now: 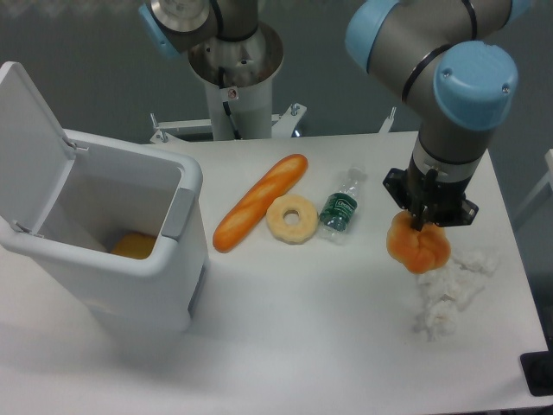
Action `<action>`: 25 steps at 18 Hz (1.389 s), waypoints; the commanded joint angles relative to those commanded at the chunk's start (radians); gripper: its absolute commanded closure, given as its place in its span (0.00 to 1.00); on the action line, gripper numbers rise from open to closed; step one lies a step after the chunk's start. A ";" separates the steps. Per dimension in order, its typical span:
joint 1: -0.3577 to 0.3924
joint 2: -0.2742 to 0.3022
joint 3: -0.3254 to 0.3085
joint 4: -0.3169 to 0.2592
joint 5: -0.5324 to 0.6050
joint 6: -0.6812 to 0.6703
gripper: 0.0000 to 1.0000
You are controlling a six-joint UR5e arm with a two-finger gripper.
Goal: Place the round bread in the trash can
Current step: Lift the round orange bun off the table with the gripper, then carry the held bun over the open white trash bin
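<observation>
At the right side of the white surface (285, 346), I have the gripper (421, 223) with jaws pinching the round bread (418, 245) from above, so the carry across to the open trash can (130, 259) at far left remains.

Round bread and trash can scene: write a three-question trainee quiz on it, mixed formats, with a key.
1. True or false: the gripper is shut on the round bread.
2. What lies directly between the baguette and the plastic bottle? A) crumpled tissue B) ring-shaped bread C) trash can
3. Fill in: the trash can lid stands ____.

Key: 1 true. 2 B, the ring-shaped bread. 3 open; something orange already lies inside.
</observation>
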 joint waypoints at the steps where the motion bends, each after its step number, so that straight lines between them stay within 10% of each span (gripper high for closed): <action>1: -0.002 0.008 0.000 -0.002 0.000 0.000 1.00; 15: -0.124 0.230 -0.075 -0.044 -0.227 -0.113 1.00; 25: -0.374 0.288 -0.077 -0.035 -0.267 -0.360 1.00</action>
